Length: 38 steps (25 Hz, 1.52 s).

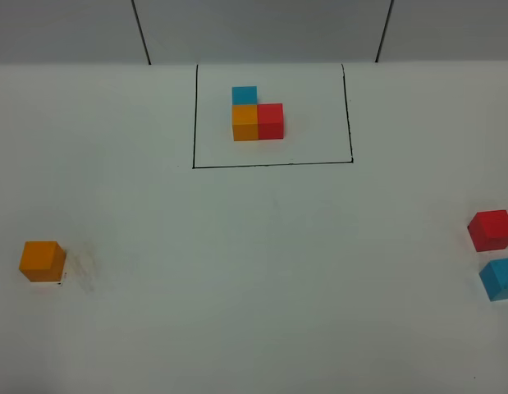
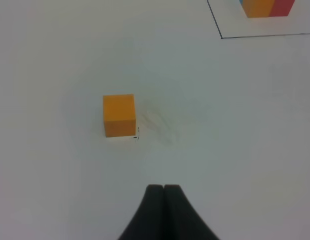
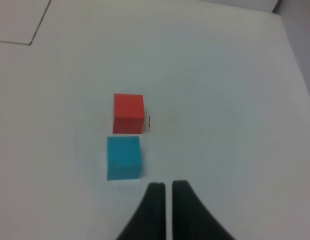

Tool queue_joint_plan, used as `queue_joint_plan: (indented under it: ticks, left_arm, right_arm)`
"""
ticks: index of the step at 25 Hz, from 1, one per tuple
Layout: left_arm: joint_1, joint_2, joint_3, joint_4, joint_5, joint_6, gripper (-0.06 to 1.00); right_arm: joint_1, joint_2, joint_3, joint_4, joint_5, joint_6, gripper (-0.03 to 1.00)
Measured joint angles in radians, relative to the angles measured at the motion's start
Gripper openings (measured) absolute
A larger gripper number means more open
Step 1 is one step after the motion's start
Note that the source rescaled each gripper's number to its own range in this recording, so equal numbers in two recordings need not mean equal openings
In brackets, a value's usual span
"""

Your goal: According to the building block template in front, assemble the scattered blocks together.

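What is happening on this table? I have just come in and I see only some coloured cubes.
A two-armed robot is to copy the template, an L of three touching cubes inside a black frame. Nothing is assembled yet, and neither gripper holds anything. The loose orange cube lies alone on the left; the left gripper is shut, short of it. The red cube and blue cube lie close together on the right, not touching; the right gripper, all but shut, is near the blue one.
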State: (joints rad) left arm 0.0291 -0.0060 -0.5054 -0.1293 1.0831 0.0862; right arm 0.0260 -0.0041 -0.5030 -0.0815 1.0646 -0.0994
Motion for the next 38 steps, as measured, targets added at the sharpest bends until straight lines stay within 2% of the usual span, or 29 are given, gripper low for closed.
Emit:
queue_joint_plan:
  ticks: [38]
  left_arm:
    - [0.0, 0.0, 0.0, 0.0, 0.0, 0.0, 0.0]
  right_arm:
    - [0.0, 0.0, 0.0, 0.0, 0.0, 0.0, 0.0]
